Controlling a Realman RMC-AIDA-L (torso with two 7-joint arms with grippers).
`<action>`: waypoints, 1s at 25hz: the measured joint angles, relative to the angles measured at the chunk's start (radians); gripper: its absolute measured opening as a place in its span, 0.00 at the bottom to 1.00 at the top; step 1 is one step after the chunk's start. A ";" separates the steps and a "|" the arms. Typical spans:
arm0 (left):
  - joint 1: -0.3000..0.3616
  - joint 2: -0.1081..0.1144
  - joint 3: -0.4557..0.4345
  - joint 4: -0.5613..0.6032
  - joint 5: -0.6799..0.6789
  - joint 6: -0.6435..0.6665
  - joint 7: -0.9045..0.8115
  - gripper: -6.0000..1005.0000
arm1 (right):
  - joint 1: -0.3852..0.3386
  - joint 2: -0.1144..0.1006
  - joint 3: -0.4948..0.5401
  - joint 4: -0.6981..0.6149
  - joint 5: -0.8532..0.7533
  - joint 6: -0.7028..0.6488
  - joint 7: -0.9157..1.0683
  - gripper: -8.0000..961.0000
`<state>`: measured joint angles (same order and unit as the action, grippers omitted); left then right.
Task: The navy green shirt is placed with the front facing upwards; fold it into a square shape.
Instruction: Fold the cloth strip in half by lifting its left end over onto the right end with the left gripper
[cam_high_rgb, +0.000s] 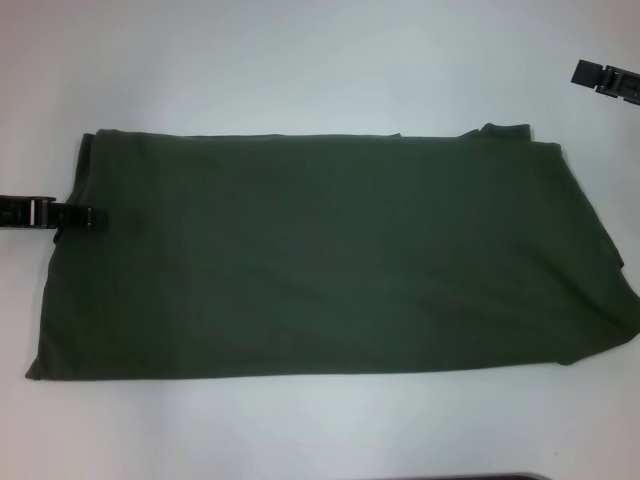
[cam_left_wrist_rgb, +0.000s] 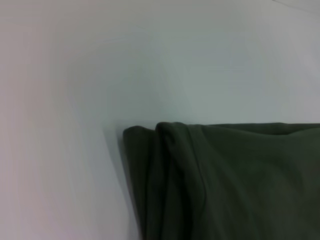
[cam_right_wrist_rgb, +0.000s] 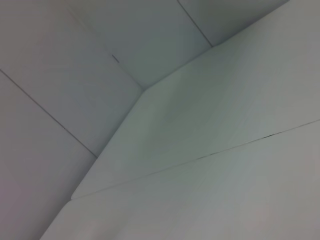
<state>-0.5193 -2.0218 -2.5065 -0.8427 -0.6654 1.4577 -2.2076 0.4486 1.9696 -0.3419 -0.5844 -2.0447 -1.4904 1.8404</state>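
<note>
In the head view the shirt (cam_high_rgb: 330, 255) lies flat on the white table (cam_high_rgb: 300, 60) as a long folded band, its lettering hidden and its right end cut off. The left gripper (cam_high_rgb: 90, 217) sits at the shirt's left edge; the right gripper (cam_high_rgb: 606, 80) hangs well off at far right, partly out of view. I cannot tell either's opening. The left wrist view shows a layered shirt corner (cam_left_wrist_rgb: 170, 165). The right wrist view shows only pale panels.
</note>
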 joint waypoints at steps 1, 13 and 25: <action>0.001 0.001 0.000 -0.001 0.000 -0.001 0.000 0.55 | 0.000 0.000 0.000 0.000 0.000 0.000 0.000 0.96; 0.008 0.002 -0.009 0.001 0.040 -0.036 -0.010 0.55 | 0.000 -0.001 0.001 0.000 0.000 0.003 -0.001 0.96; -0.003 -0.004 -0.003 0.006 0.069 -0.034 -0.024 0.54 | -0.001 -0.001 0.001 0.000 -0.002 0.002 0.000 0.96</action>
<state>-0.5227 -2.0259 -2.5091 -0.8364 -0.5962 1.4235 -2.2312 0.4479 1.9686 -0.3405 -0.5844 -2.0463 -1.4880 1.8401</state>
